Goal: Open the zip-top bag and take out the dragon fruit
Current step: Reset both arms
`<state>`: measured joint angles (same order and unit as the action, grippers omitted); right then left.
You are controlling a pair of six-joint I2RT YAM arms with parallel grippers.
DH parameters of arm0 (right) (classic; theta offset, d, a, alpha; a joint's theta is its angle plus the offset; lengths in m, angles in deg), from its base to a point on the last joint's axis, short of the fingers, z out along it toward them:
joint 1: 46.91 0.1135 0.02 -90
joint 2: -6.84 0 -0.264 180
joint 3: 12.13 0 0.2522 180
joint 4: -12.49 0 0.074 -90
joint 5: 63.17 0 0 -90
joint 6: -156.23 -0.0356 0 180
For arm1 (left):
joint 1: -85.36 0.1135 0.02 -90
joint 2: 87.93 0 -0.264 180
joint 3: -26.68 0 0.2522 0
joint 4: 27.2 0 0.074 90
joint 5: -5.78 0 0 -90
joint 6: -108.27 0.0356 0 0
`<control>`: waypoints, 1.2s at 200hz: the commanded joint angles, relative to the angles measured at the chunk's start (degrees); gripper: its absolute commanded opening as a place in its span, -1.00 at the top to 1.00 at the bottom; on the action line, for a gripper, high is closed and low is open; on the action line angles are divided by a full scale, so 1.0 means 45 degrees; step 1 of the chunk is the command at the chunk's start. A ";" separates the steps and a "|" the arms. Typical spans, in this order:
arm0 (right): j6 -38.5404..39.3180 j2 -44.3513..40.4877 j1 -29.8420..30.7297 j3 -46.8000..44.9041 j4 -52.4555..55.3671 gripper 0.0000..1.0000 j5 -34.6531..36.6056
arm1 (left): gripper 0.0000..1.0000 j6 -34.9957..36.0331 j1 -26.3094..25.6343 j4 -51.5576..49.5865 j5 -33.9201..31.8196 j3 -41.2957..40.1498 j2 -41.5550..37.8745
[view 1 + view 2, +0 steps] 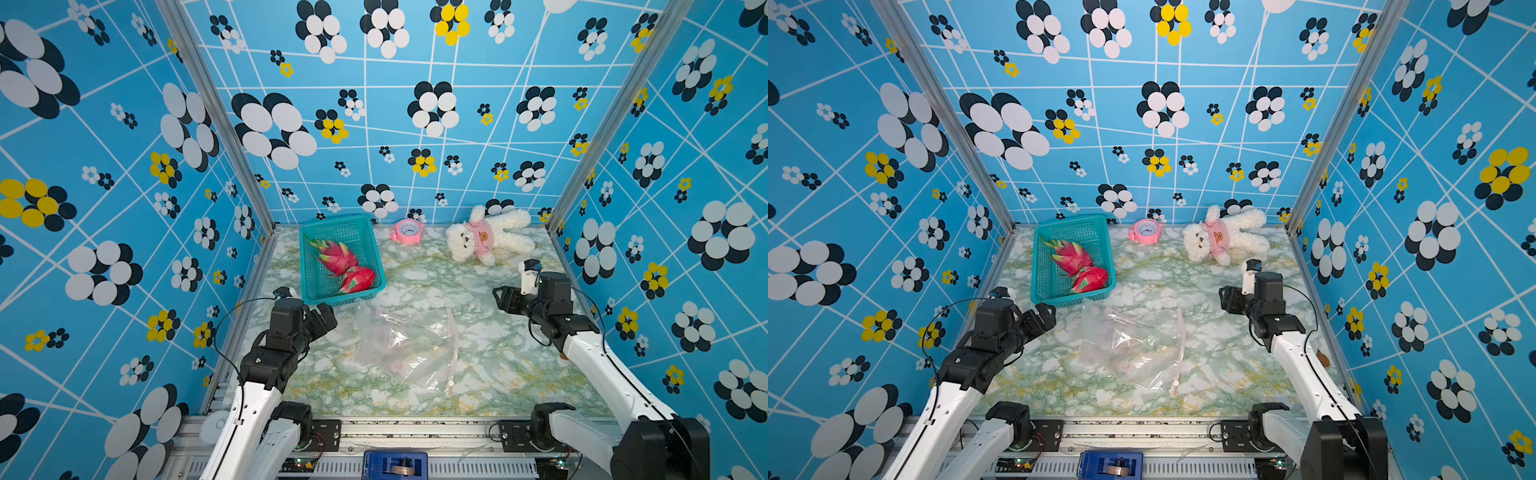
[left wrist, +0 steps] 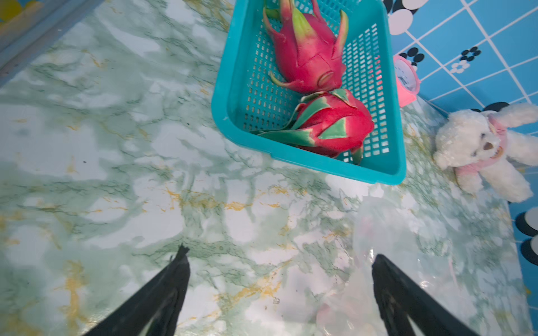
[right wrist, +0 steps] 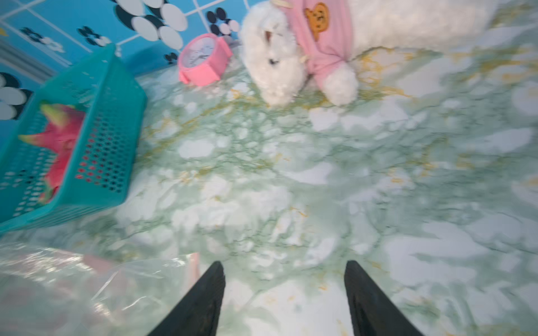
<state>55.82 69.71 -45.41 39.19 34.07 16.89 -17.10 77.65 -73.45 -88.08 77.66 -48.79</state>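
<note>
Right, left to right. The left gripper (image 1: 327, 316) has its jaws spread wide with nothing between them. It hovers well above the green-veined marble tabletop (image 1: 478, 374), just beside the near corner of the teal mesh plastic basket (image 1: 306, 266). Two pink dragon fruits with green scales lie in that basket, touching end to end: one far (image 1: 334, 252), one near (image 1: 358, 279). Neither is in the bag.

The clear crinkly zip-top bag (image 1: 405, 347) lies slack and flat on the table just in front of the basket, between the two arms. Faint pink shows through the film; I cannot tell whether anything is left inside.

The key relation is its pale pink zip strip (image 1: 454, 345). It runs near-to-far along the bag edge that faces the right arm, so the mouth points right and the closed end points left.

The right gripper (image 1: 500, 297) is also parted and holds nothing. In the right wrist view the bag's corner (image 3: 87, 276) sits just beside one finger (image 3: 203, 293).

My read: the left gripper is nearer the bag body and the right is nearer the mouth. With both fruits in the basket, the job looks done or nearly so.
</note>
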 commanded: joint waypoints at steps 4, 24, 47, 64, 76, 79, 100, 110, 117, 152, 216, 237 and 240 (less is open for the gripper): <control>0.1537 0.0657 -0.0098 -0.0801 -0.3227 -0.37 0.0294 | -0.98 0.1310 0.0600 0.1610 -0.1674 -0.0645 0.0058; 0.1916 0.1725 -0.0098 -0.1132 -0.5202 -0.36 0.0419 | -0.98 0.2343 0.1111 0.2577 -0.1758 -0.0981 0.0376; 0.2652 0.3491 -0.0271 -0.1149 -0.6747 -0.36 0.0830 | -0.98 0.3240 0.1466 0.4645 -0.1778 -0.1853 0.0484; 0.2760 0.4556 -0.0445 -0.1327 -0.8164 -0.35 0.0543 | -1.00 0.3843 0.1535 0.6421 -0.1915 -0.2636 0.0504; 0.2867 0.4983 -0.0518 -0.1567 -0.9165 -0.34 0.0412 | -0.99 0.4362 0.1553 0.7589 -0.2037 -0.3113 0.0583; 0.2833 0.5080 -0.0524 -0.1613 -0.9330 -0.34 0.0401 | -0.99 0.4460 0.1546 0.7874 -0.2046 -0.3245 0.0623; 0.2382 0.5065 -0.0758 -0.2369 -1.0787 -0.35 0.0729 | -1.00 0.5233 0.1639 0.9853 -0.1936 -0.3939 0.1334; 0.2376 0.4990 -0.0858 -0.2942 -1.1562 -0.35 0.0638 | -1.00 0.5236 0.1694 1.0730 -0.1695 -0.4083 0.2007; 0.2472 0.5129 -0.0879 -0.3252 -1.2173 -0.34 0.0491 | -1.00 0.5273 0.1693 1.1348 -0.1565 -0.4145 0.2597; 0.2295 0.5554 -0.0880 -0.3555 -1.3214 -0.36 0.0966 | -0.99 0.5837 0.1693 1.4349 -0.1393 -0.3977 0.5955; 0.1986 0.5560 -0.0587 -0.3327 -1.2754 -0.99 0.2597 | -0.98 0.7487 0.1693 1.7018 0.0753 -0.2577 1.0489; 0.1985 0.5594 -0.0587 -0.3371 -1.2911 -0.99 0.2616 | -0.98 0.7528 0.1712 1.7846 0.1091 -0.3019 1.0690; 0.1992 0.5613 -0.0587 -0.3367 -1.2923 -0.99 0.2617 | -0.98 0.7561 0.1722 1.8163 0.1182 -0.3150 1.0814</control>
<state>65.20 94.54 -48.39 23.25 -22.43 26.97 12.82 85.00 4.77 -86.96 66.66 -3.20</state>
